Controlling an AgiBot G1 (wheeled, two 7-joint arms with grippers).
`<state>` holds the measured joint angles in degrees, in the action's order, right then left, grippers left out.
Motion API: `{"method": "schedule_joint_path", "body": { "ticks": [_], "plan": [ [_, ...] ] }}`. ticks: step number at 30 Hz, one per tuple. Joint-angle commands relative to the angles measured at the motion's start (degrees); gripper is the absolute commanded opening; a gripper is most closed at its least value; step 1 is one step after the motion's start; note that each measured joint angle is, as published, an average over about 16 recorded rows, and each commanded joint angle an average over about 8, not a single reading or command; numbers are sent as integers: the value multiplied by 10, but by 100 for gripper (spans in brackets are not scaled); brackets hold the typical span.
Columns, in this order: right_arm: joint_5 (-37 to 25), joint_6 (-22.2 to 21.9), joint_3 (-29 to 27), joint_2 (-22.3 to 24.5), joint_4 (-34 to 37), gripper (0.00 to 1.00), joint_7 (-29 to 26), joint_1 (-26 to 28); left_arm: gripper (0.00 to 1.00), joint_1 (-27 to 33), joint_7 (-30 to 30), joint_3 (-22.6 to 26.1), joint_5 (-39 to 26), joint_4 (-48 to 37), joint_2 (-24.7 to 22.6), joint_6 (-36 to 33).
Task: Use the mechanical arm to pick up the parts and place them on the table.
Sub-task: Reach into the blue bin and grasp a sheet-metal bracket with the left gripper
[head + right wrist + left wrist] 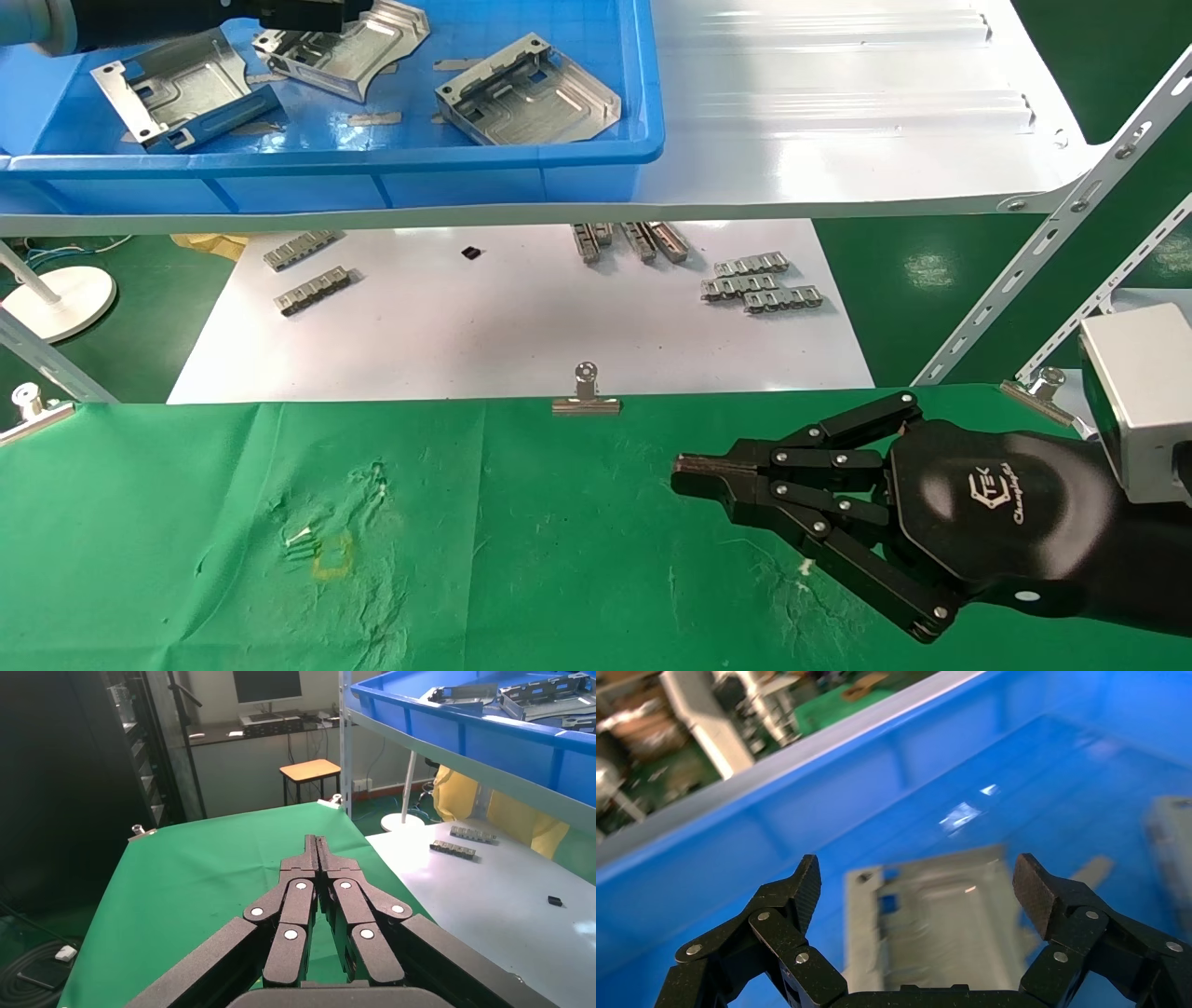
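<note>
While my left gripper [916,881] hangs wide open over a part [940,924], I should drop straight, then squeeze its sides.

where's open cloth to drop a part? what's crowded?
Bare green table: the wide stretch from the middle binder clip leftward past the yellow mark. Right end is taken by the shut right gripper. Crowded: the blue bin, where three parts lie and the open left gripper hovers.
</note>
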<state>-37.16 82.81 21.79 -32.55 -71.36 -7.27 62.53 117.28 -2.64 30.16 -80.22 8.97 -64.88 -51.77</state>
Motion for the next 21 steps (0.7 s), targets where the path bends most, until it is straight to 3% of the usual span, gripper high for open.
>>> {"method": "schedule_joint_path", "body": {
  "ticks": [1, 2, 3, 6, 7, 21],
  "plan": [
    [0, 0, 0, 0, 0, 37, 0, 0, 19, 9, 0, 2, -6, -28, -10, 25],
    [0, 0, 0, 0, 0, 50, 0, 0, 6, 11, -2, 3, -7, -37, -14, 30],
    [0, 0, 0, 0, 0, 62, 0, 0, 1, 13, -5, 3, -8, -44, -17, 34],
    [0, 0, 0, 0, 0, 97, 0, 0, 0, 19, -13, 5, -11, -62, -24, 40],
    [0, 0, 0, 0, 0, 100, 0, 0, 0, 21, -17, 6, -12, -67, -25, 41],
    [0, 0, 0, 0, 0, 100, 0, 0, 0, 31, -51, 17, -28, -98, -32, 56]
  ]
}}
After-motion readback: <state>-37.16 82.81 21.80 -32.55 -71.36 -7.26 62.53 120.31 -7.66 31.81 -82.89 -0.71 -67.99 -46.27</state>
